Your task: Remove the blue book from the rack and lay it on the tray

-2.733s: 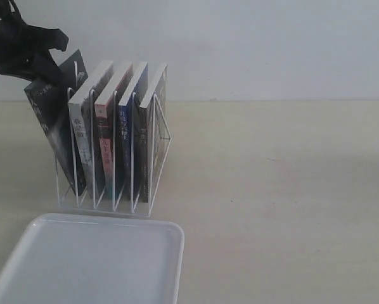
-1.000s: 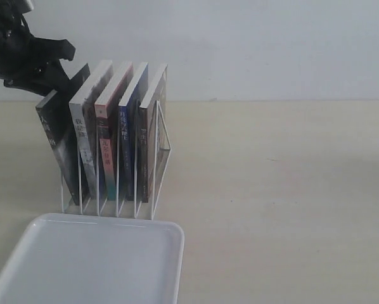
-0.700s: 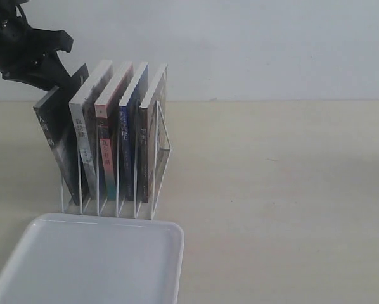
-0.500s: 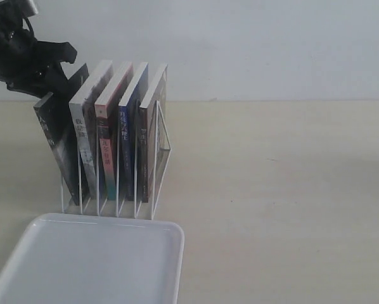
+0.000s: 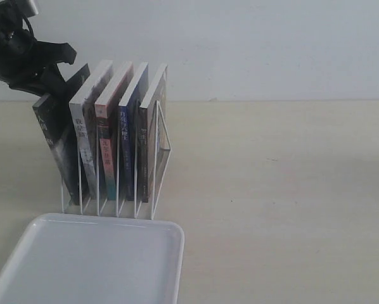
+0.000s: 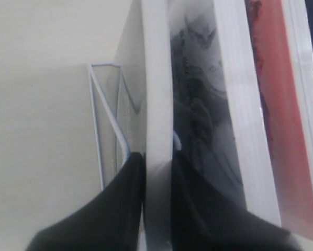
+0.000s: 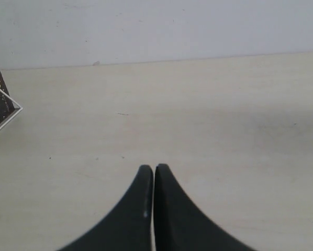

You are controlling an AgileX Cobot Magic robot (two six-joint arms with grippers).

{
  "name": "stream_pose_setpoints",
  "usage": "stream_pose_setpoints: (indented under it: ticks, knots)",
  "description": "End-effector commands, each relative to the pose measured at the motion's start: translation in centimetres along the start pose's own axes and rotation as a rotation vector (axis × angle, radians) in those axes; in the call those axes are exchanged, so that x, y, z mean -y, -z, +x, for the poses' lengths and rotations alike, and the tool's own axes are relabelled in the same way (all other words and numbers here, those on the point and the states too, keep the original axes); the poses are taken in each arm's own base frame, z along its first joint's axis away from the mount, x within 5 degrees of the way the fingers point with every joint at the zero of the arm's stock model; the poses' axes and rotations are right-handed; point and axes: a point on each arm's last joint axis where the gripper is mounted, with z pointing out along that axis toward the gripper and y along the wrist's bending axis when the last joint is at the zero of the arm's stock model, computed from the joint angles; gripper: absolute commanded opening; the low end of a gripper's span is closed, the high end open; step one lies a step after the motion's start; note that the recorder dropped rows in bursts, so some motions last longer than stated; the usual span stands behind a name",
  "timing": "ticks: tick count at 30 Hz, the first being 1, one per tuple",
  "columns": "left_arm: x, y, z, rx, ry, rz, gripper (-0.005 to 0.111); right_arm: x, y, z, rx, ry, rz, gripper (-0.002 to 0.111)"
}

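While pinching the white page edge of the leaning matte black paperback (image 5: 55,139) in the smooth black left gripper (image 6: 156,157), has the thin blue-spined paperback (image 5: 126,136) upright in the white thin-wire rack (image 5: 165,136), fourth slot from left, beyond the glossy round-cornered white plastic tray (image 5: 94,266). Presses the tapered black right gripper (image 7: 154,170) fully together.

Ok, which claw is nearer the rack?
Left. The left claw clamps the leftmost book in the rack; the right claw, shut, is over the table, apart from it.

white rack (image 5: 161,183), white tray (image 5: 94,259); black book (image 5: 53,136), blue-spined book (image 5: 126,145), red-spined book (image 5: 106,152).
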Motion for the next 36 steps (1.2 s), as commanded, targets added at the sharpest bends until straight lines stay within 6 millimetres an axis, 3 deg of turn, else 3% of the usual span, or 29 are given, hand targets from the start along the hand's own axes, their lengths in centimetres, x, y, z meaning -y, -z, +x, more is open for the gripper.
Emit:
stream_pose_setpoints:
  ticks: [1,22,29,36]
  knots:
    - [0.7,1.3,-0.6,0.015,-0.020,0.024,0.004,0.0,0.0,-0.1,0.013,0.004,0.004,0.000]
    - [4.3,10.2,-1.9,0.155,-0.057,0.086,0.004,0.0,0.0,-0.1,0.011,0.000,0.003,0.000]
    - [4.6,11.0,-1.6,0.154,-0.054,0.088,0.004,0.0,0.0,-0.1,0.011,0.000,0.003,0.000]
    - [4.0,9.9,-1.8,0.121,-0.048,0.069,0.004,0.0,0.0,-0.1,0.011,0.000,0.003,0.000]
